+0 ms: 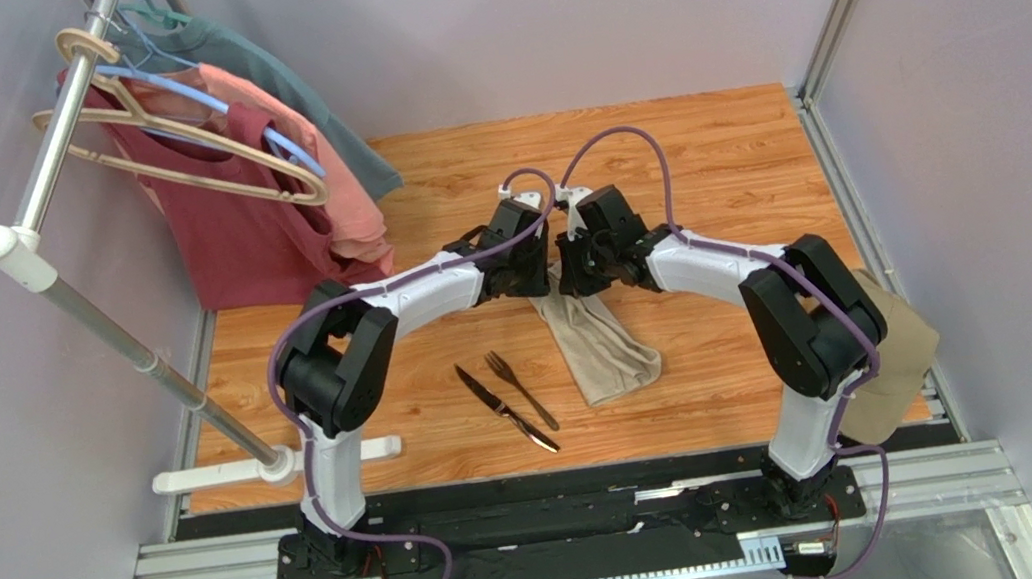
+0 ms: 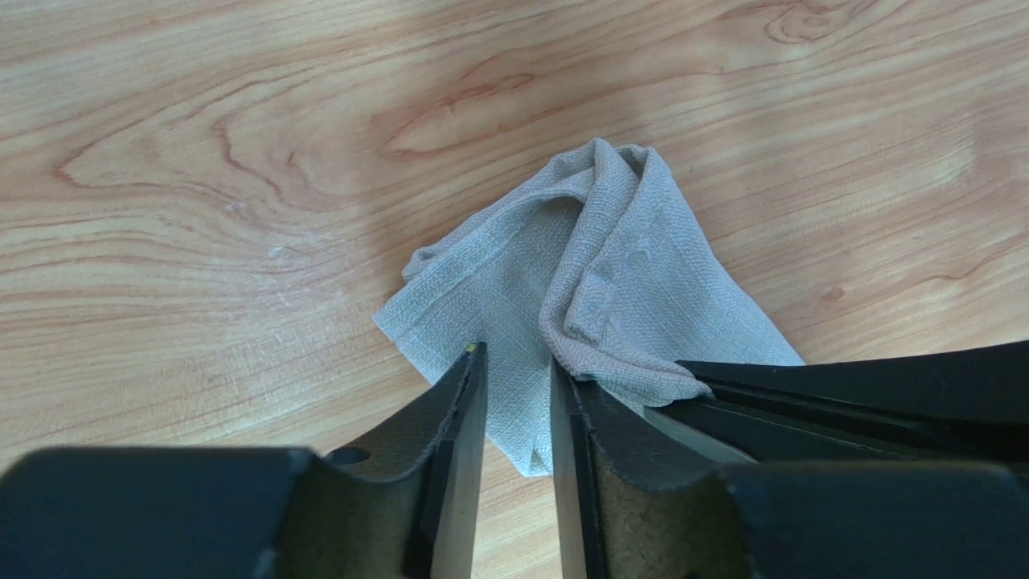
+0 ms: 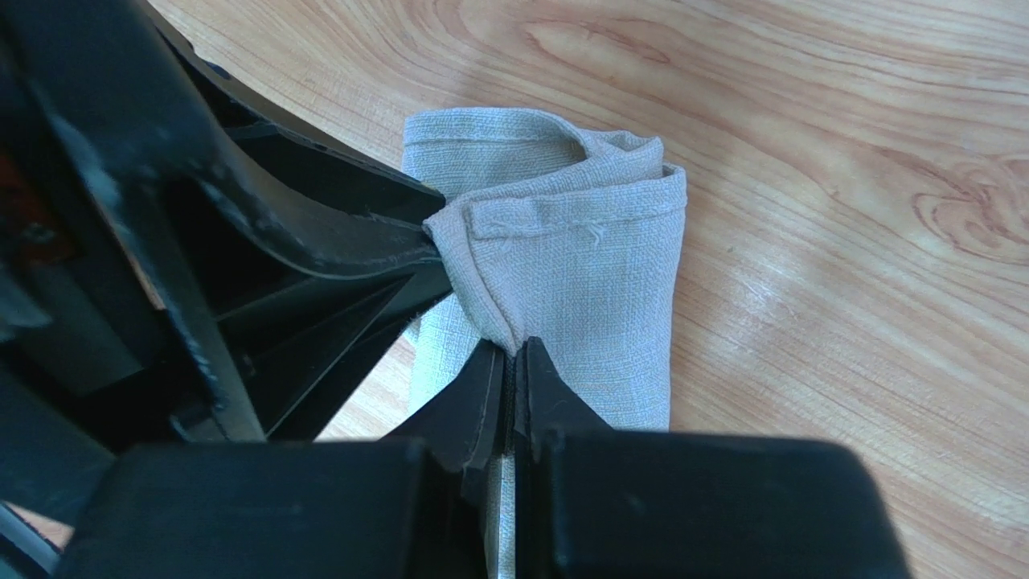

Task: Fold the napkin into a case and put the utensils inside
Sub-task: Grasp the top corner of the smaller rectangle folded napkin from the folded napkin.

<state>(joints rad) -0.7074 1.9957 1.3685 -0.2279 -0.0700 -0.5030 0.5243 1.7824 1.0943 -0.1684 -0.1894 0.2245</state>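
Left fingers (image 2: pixel 465 416) stand slightly parted over a hemmed corner of the napkin (image 2: pixel 628 278), with cloth showing in the gap (no pinch that I can see). Right fingers (image 3: pixel 477 404) are pressed together on a raised fold of it. From there the cloth lies as a narrow strip toward the near edge of the tabletop (image 1: pixel 701 158). The fork (image 1: pixel 523 392) and knife (image 1: pixel 506 409) sit just to its left, apart from it. Bare wood lies beyond the wrists. Both arms bend at the elbow and meet mid-table, wrists tipped down.

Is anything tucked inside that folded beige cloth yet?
Nothing shows inside the napkin; its folds hide the interior. The fork and knife lie bare on the table beside it.
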